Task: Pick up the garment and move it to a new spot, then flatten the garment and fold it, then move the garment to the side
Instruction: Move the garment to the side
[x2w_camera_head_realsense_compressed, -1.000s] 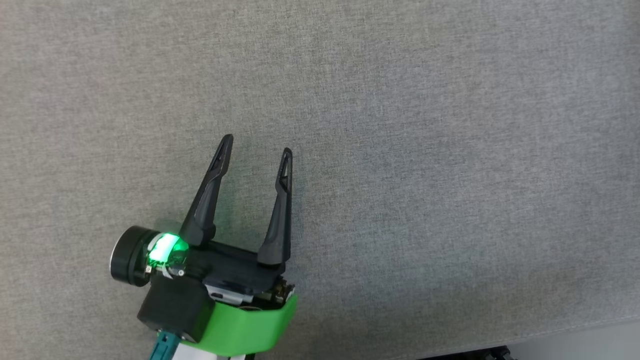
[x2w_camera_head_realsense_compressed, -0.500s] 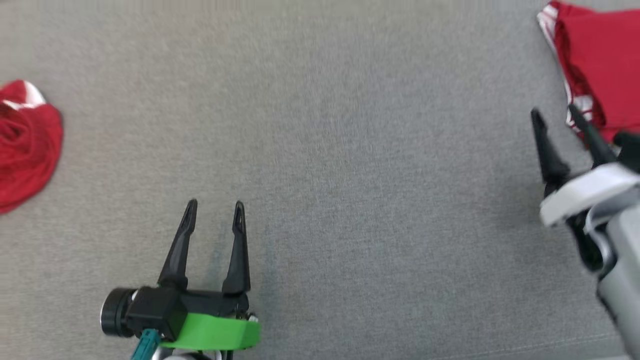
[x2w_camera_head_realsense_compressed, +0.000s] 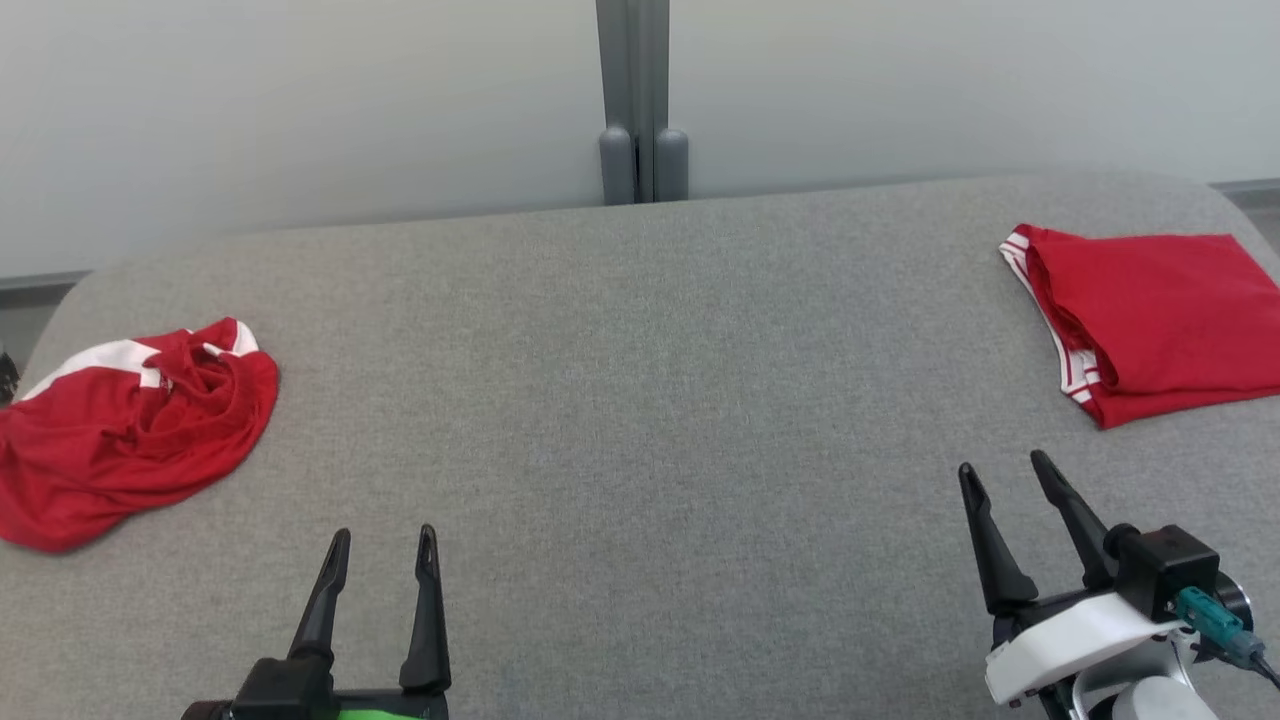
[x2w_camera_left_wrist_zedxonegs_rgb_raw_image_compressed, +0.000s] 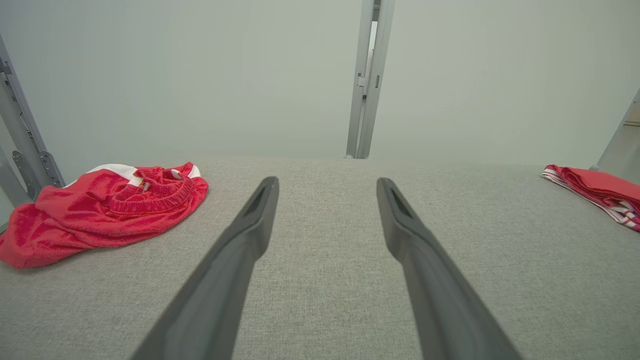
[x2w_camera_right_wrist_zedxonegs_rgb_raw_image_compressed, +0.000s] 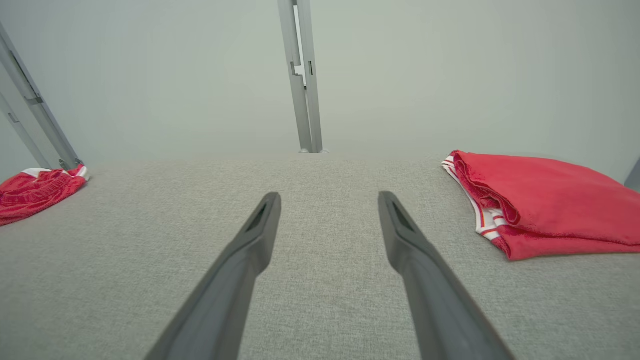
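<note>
1. Crumpled red shorts (x2w_camera_head_realsense_compressed: 130, 430), white-trimmed: heaped at left edge of grey fabric table (x2w_camera_head_realsense_compressed: 640, 400), well apart from both grippers.
2. Folded red garment (x2w_camera_head_realsense_compressed: 1160, 320): flat at right edge, near right gripper (x2w_camera_head_realsense_compressed: 1002, 464), not touching.
3. Left gripper (x2w_camera_head_realsense_compressed: 385, 533): fingers spread apart, empty, over bare fabric.
4. Right gripper: fingers spread apart, empty.
5. Grey post (x2w_camera_head_realsense_compressed: 640, 100): upright behind far table edge, centre.

The grey fabric-covered desk (x2w_camera_head_realsense_compressed: 640, 420) is open across its middle — near edge to far. A crumpled red-and-white garment (x2w_camera_head_realsense_compressed: 120, 440) takes the left end, a folded red white-striped garment (x2w_camera_head_realsense_compressed: 1170, 320) the right; a grey metal post (x2w_camera_head_realsense_compressed: 640, 100) stands behind.
</note>
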